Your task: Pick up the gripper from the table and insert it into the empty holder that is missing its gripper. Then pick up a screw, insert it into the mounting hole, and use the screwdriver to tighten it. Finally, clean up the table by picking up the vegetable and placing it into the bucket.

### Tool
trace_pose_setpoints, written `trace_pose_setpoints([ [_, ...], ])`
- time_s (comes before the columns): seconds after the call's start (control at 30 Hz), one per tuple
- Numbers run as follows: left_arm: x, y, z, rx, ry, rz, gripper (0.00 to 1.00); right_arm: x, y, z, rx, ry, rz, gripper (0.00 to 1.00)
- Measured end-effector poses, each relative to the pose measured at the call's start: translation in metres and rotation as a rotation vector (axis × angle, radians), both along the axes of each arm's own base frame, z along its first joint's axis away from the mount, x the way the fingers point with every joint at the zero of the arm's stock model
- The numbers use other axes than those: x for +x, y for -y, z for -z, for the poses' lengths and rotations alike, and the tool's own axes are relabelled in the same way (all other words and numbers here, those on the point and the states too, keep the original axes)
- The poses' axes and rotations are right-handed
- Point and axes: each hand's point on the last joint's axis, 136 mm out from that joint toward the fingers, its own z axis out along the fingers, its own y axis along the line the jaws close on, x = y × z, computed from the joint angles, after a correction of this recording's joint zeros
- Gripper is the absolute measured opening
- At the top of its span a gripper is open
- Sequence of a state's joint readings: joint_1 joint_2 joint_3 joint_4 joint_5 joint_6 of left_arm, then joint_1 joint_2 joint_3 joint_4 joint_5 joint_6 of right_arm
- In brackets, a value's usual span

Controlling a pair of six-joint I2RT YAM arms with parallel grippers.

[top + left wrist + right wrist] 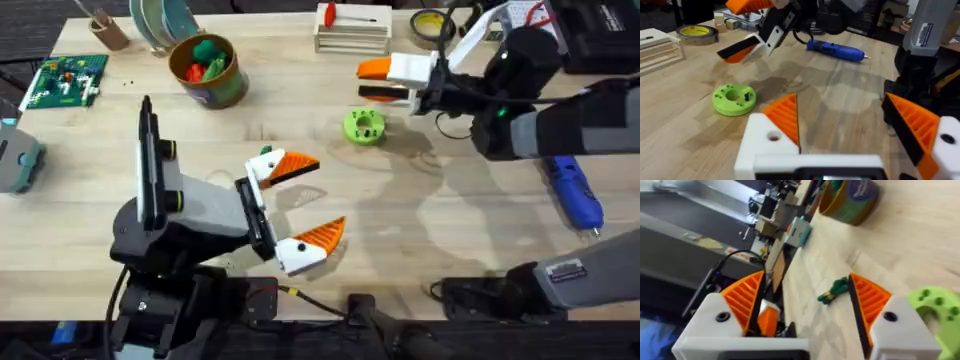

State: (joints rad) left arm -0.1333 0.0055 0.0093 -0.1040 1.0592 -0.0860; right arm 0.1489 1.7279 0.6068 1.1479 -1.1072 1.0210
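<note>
Left tool (pixel 308 200) open, vegetable (pixel 264 152) just beside.

Green round disc (pixel 363 127) with a hollow centre, flat on the wooden table (pixel 420 210). White slatted rack (pixel 352 33) at the far edge, a small red-handled tool (pixel 330 14) lying on top. Yellow tape roll (pixel 431 24) just beside the rack. Green circuit board (pixel 66 80) at the far left.
</note>
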Motion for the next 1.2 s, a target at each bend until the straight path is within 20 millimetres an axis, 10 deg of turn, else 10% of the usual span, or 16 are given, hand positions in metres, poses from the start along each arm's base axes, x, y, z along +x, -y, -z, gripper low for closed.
trace_pose_setpoints([
  [0.47, 0.0, 0.0, 0.0, 0.0, 0.0, 0.0, 0.993, 0.066, 0.028, -0.021, -0.203, 0.028, 0.139, 0.942],
  [0.83, 0.0, 0.0, 0.0, 0.0, 0.0, 0.003, 0.993, 0.013, 0.042, -0.063, -0.628, 0.187, 0.185, 0.944],
  [1.2, -0.001, 0.0, 0.0, 0.0, -0.001, 0.003, 0.993, -0.04, 0.023, -0.037, -0.916, 0.227, 0.077, 0.945],
])
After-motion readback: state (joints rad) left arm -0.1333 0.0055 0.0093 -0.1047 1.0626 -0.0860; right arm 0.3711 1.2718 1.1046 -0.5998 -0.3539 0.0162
